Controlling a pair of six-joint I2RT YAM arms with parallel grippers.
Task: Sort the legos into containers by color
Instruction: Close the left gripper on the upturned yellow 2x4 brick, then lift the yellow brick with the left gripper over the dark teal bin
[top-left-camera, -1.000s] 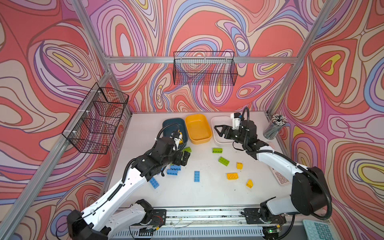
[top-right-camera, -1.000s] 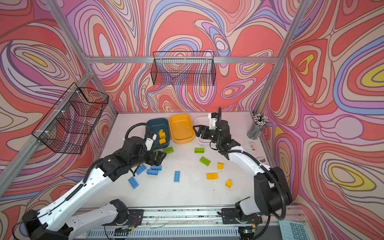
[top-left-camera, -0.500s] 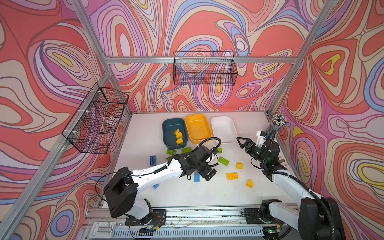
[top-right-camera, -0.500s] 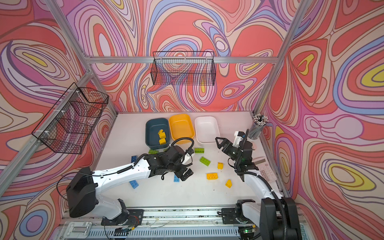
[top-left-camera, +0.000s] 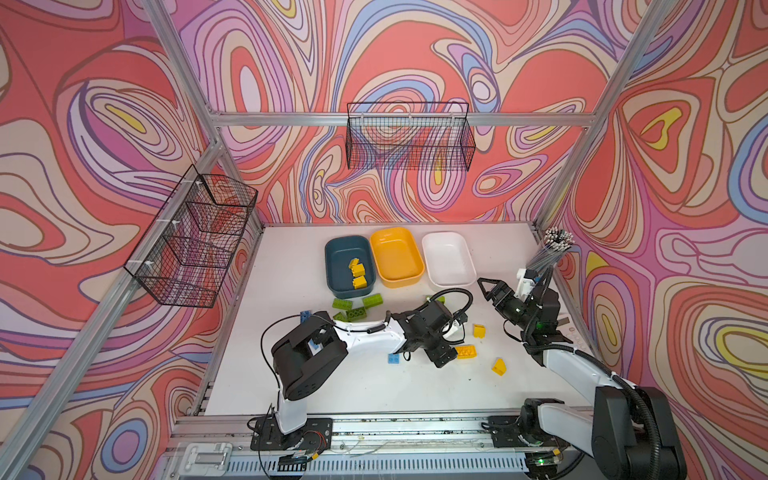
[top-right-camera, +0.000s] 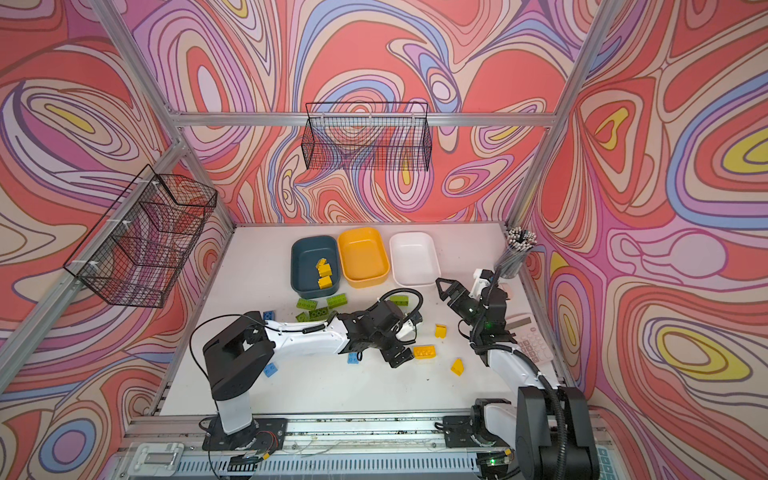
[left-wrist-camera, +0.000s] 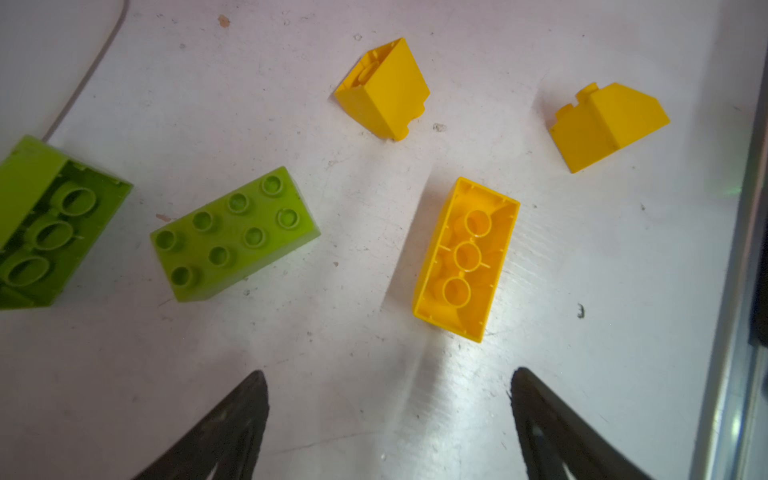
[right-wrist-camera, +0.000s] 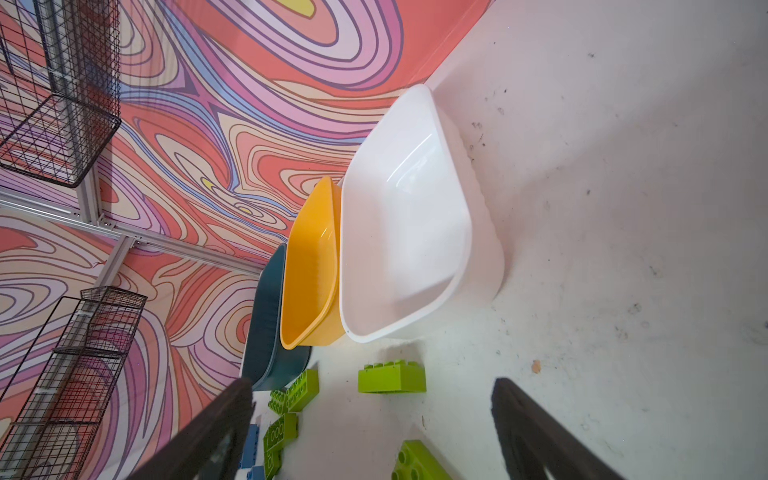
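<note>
1. The left pincer (left-wrist-camera: 386, 374) is open and empty, low over the worktop (top-left-camera: 374, 395). An upturned yellow brick (left-wrist-camera: 465, 259) lies just ahead of its fingers.
2. The right pincer (right-wrist-camera: 372, 382) is also spread wide, holding nothing, raised near the white tub (top-left-camera: 446, 257).
3. Three yellow bricks (top-left-camera: 357, 274) lie in the dark teal tub (top-left-camera: 332, 257). The yellow tub (top-left-camera: 395, 257) sits between it and the white one.
4. Green bricks (top-left-camera: 357, 307) cluster on the worktop just in front of the teal tub. Two yellow wedges (top-left-camera: 479, 330) and a blue brick (top-left-camera: 395, 358) lie loose near the left pincer.

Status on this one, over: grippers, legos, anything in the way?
Left gripper open, empty, upturned yellow brick just ahead. Right gripper open, empty. Three yellow legos in teal tub. Nothing between jaws and brick.
</note>
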